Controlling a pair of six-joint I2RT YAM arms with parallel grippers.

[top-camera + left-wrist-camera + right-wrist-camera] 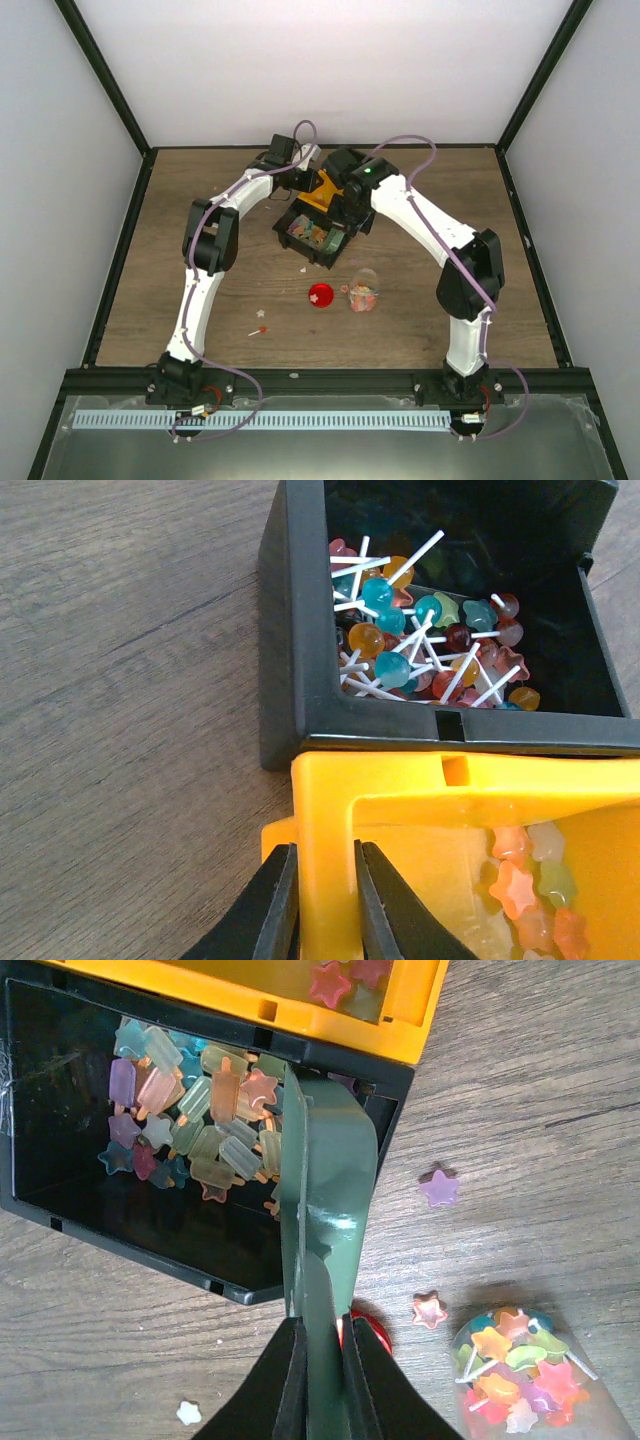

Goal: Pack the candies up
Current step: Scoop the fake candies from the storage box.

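The candies are small lollipops [420, 650] in one black bin [290, 630], and ice-pop and star shapes [190, 1130] in another. More star candies [520, 890] lie in a yellow bin [330, 800] that sits between the black ones. My left gripper [327, 900] is shut on the yellow bin's wall. My right gripper [325, 1360] is shut on the handle of a green scoop [325, 1180], whose head reaches over the second black bin's edge. A clear jar [520, 1370] part full of candies stands to the right.
A round red lid [320, 296] lies beside the jar [363, 291]. Loose stars lie on the wood: a purple star [439, 1187], an orange star [429, 1309] and a white star [188, 1413]. A stray lollipop [262, 328] lies nearer the left arm.
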